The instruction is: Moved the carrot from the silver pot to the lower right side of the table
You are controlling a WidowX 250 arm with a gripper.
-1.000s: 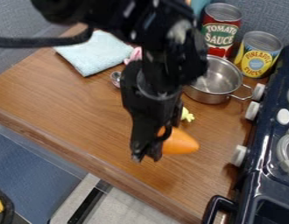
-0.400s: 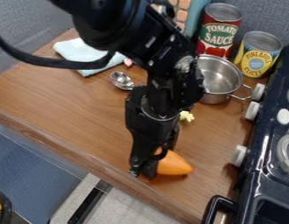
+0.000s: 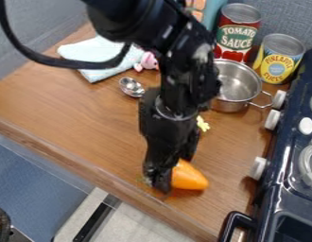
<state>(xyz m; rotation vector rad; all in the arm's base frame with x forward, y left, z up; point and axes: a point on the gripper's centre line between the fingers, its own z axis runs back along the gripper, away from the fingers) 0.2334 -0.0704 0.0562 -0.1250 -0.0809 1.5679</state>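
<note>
The black gripper (image 3: pixel 160 183) hangs low over the lower part of the wooden table, close to its front edge. An orange carrot (image 3: pixel 189 177) lies against the right side of the gripper, its blunt tip pointing right and its other end hidden behind the gripper. Whether the fingers hold it cannot be made out. Up at the right, the silver pot (image 3: pixel 237 85) stands with its handle toward the stove; its visible inside is bare metal. The table (image 3: pixel 89 123) shows brown wood grain.
A stove (image 3: pixel 288 156) with white knobs borders the right side. Behind the pot stand a red can (image 3: pixel 236 35) and a yellow can (image 3: pixel 279 59). A metal spoon (image 3: pixel 131 87), pink toy (image 3: pixel 148 61), blue cloth (image 3: pixel 99 53) and small yellow piece (image 3: pixel 203 124) lie farther back.
The gripper has moved down toward the table's front edge, and the carrot has shifted down and slightly left with it. The upper arm has swung right, uncovering the spoon.
</note>
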